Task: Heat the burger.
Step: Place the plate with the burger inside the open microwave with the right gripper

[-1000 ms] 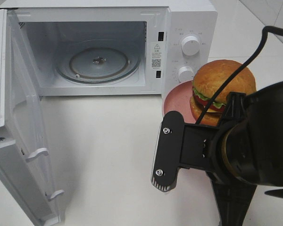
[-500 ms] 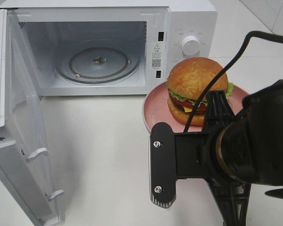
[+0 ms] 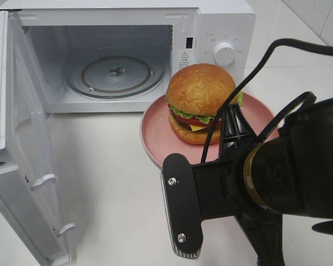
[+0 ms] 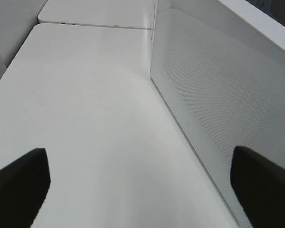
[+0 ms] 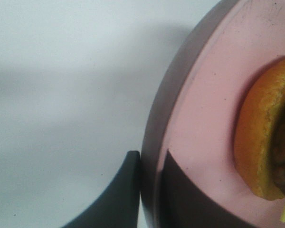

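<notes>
At the far left the microwave door (image 3: pixel 22 138) stands wide open, a flat white panel with a fine dotted mesh. Beside it our left gripper (image 4: pixel 142 185) hangs with its dark fingers spread wide and nothing between them. Inside the smooth white cavity the round glass turntable (image 3: pixel 115 75) is bare. So we judge the opening step done, but the loading not yet. The burger (image 3: pixel 201 102), with glossy pebbled bun, frilly lettuce and a yellow cheese edge, sits on the matte pink plate (image 3: pixel 155 138), just in front of the control panel and right of the cavity. Our right gripper (image 5: pixel 149 190) pinches the thin plate rim, fingers closed on it. What is left, we think: plate onto the turntable, door shut, dial (image 3: pixel 225 54) turned
</notes>
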`<state>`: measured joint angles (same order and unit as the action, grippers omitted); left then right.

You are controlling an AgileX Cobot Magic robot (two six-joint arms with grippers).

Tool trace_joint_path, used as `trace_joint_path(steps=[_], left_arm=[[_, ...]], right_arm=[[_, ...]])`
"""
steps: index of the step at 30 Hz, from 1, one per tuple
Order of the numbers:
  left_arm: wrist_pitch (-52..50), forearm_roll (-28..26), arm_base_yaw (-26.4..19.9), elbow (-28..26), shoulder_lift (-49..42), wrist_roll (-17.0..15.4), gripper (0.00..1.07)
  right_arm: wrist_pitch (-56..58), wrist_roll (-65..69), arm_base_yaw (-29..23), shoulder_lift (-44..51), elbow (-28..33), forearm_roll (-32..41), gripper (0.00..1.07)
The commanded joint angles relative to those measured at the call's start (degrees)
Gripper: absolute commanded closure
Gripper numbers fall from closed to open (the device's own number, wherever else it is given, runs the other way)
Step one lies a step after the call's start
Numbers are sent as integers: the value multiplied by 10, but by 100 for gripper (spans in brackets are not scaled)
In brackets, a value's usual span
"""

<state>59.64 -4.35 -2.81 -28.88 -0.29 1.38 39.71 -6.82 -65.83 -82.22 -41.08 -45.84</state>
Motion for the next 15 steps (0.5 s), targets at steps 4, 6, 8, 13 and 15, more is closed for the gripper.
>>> trace_joint_path(steps=[4, 6, 8, 13, 15], left_arm=[[-2, -1, 1, 0, -12, -1, 9], [-2, -1, 1, 0, -12, -1, 9], [-2, -1, 1, 0, -12, -1, 9], [-2, -1, 1, 0, -12, -1, 9], [-2, -1, 1, 0, -12, -1, 9]], right_arm=[[-34, -41, -2, 6, -1, -33, 106], [-45, -51, -2, 6, -1, -33, 106], [-64, -72, -1, 6, -1, -32, 107], [-68, -99, -1, 6, -1, -32, 107], [-70, -131, 3, 6, -2, -32, 107]])
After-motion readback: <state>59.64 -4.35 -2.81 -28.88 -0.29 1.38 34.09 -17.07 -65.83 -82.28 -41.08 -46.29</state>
